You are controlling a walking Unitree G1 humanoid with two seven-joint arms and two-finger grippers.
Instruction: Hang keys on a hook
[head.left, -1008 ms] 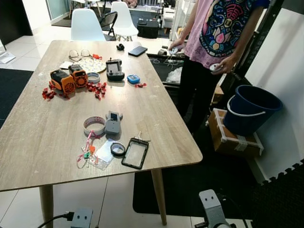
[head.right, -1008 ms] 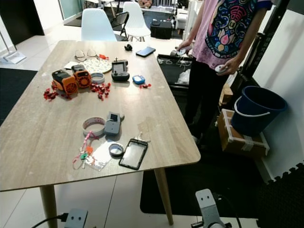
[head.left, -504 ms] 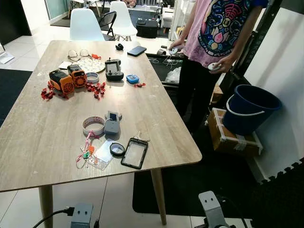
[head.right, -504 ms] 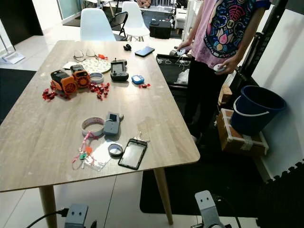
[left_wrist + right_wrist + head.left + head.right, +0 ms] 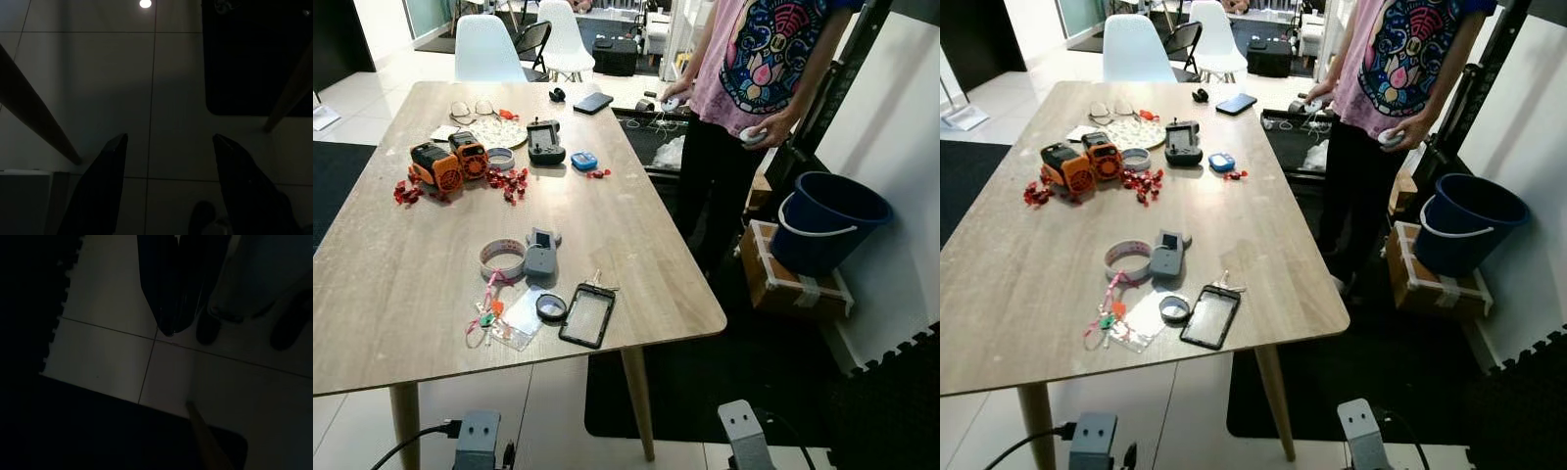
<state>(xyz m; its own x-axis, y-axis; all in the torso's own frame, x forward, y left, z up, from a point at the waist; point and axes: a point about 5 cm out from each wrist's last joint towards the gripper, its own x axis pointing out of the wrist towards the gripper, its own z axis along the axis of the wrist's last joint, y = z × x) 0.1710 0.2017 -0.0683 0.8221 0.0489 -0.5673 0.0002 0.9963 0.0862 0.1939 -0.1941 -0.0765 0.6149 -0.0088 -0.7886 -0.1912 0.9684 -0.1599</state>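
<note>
Cluttered wooden table (image 5: 636,235) on pale tiled floor (image 5: 176,98); left pincer (image 5: 168,142) spread, right pincer (image 5: 168,330) seemingly closed, dim.

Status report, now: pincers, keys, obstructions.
Left pincer open, right pincer shut, both hanging low over the floor. Keys lie on the table near its front edge, beside a tape roll. Person stands at the table's right.

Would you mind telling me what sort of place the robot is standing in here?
Probably an office or lab workspace rather than a lived-in home: a wooden table strewn with gadgets such as a handheld controller, white moulded chairs, and a blue bucket on a taped box.
</note>
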